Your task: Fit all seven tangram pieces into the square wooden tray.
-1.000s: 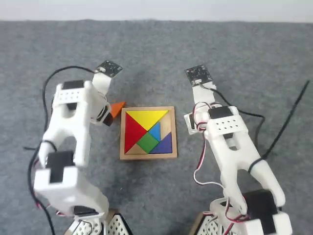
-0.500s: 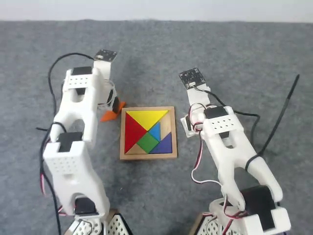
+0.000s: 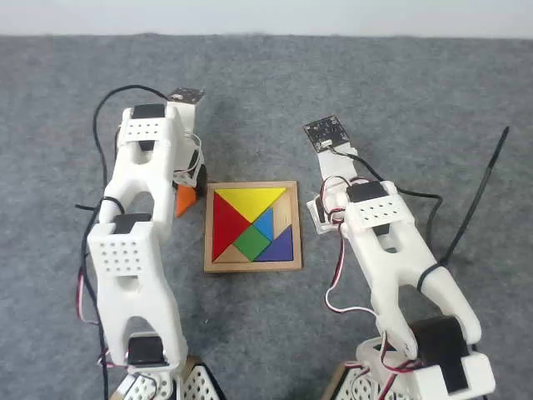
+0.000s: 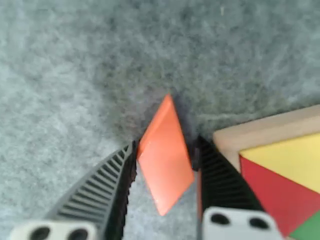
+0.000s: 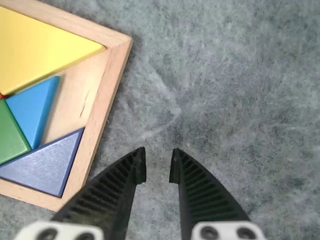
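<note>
The square wooden tray (image 3: 251, 267) lies between the two arms. It holds a yellow triangle (image 3: 247, 201), a red triangle (image 3: 225, 227), a small blue triangle (image 3: 266, 223), a green square (image 3: 251, 242) and a purple triangle (image 3: 280, 246). An orange parallelogram (image 4: 165, 157) lies flat on the carpet just off the tray's left rim (image 4: 260, 132). My left gripper (image 4: 166, 145) is closing on it, one finger on each side. My right gripper (image 5: 157, 162) hovers over bare carpet beside the tray's right rim (image 5: 107, 100), with a narrow gap and nothing between the fingers.
Grey carpet covers the whole table. A bare strip of wood (image 5: 75, 107) shows inside the tray along its right rim. Both arms' bases and cables (image 3: 475, 217) stand at the near side. Open carpet lies beyond the tray.
The left arm has swung forward and straightened over the orange piece, which shifted slightly down and left. The right arm pulled back a little, then stayed still.
</note>
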Controlling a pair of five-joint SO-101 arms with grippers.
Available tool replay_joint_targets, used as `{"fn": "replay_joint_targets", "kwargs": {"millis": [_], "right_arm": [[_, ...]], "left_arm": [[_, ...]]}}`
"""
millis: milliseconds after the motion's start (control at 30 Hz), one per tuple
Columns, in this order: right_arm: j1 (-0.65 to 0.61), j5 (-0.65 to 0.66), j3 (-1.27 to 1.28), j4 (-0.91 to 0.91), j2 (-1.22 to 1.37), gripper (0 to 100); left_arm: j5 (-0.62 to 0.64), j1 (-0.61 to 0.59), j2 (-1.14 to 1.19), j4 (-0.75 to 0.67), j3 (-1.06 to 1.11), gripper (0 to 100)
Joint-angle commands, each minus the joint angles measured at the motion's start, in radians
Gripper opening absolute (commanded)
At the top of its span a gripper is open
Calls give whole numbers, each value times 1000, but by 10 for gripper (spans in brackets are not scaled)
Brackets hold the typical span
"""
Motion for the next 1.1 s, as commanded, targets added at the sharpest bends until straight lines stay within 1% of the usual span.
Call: {"fn": "replay_joint_targets", "kwargs": {"millis": [0,67,333,400,567,633,667,767,867,933,1067], "right_arm": [[-4,11,-26,-16,-7,90],[-4,11,-26,-16,-7,90],[-4,11,-26,-16,-7,90],[-4,11,-26,-16,-7,90],[-4,11,-26,-16,-7,90],[-4,12,-26,-16,-7,90],[-4,12,-26,-16,-7,90],[-1,12,-26,-16,-7,90],[-1,12,-26,-16,-7,90],[-1,12,-26,-16,-7,90],[-1,12,-26,-16,-7,90]], "left_arm": [[-18,12,2,32,-12,61],[-40,17,2,57,-12,32],[-51,-20,2,109,-13,32],[-51,-31,0,121,-16,75],[-48,-43,0,173,-16,285],[-43,-54,0,183,-15,326],[-32,-66,0,190,-15,326],[68,-118,0,193,-15,326],[86,-143,9,192,-8,319],[109,-144,11,187,4,280],[146,-129,11,140,42,166]]}}
